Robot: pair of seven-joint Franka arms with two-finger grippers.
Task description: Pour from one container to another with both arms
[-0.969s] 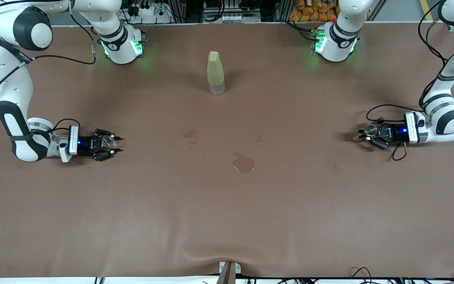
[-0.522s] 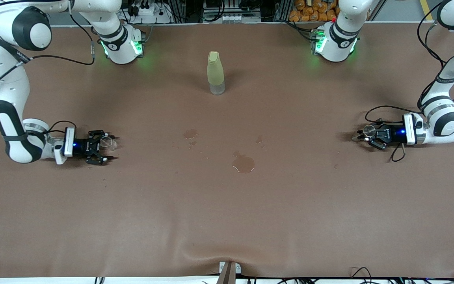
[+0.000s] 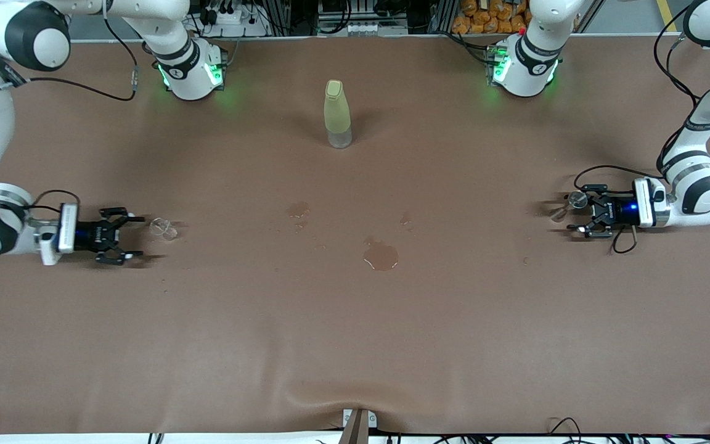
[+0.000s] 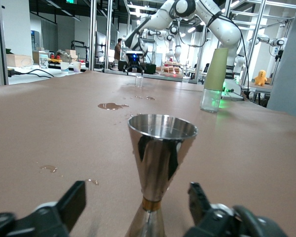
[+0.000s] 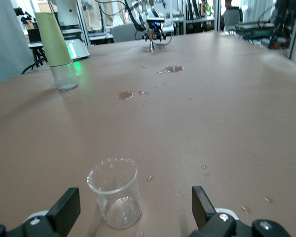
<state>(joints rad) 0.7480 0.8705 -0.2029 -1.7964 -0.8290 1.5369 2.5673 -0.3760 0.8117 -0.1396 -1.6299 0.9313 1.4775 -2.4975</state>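
The tiny clear glass cup (image 3: 163, 228) (image 5: 114, 197) stands upright on the brown table toward the right arm's end. My right gripper (image 3: 141, 235) (image 5: 133, 203) is low at the table, open, with the cup just off its fingertips and untouched. The silvery hourglass jigger (image 3: 567, 205) (image 4: 160, 158) stands upright toward the left arm's end. My left gripper (image 3: 577, 209) (image 4: 135, 205) is open around it, its fingers (image 4: 71, 202) apart from the jigger's waist on both sides.
A tall yellow-green bottle (image 3: 338, 114) (image 4: 214, 79) (image 5: 56, 52) stands mid-table near the arms' bases. A wet puddle (image 3: 381, 256) and a smaller spill (image 3: 298, 209) lie between the two grippers. Small droplets (image 5: 205, 170) dot the table near the cup.
My right gripper let go of the glass cup and drew back toward the right arm's end, leaving it standing. My left gripper opened off the jigger.
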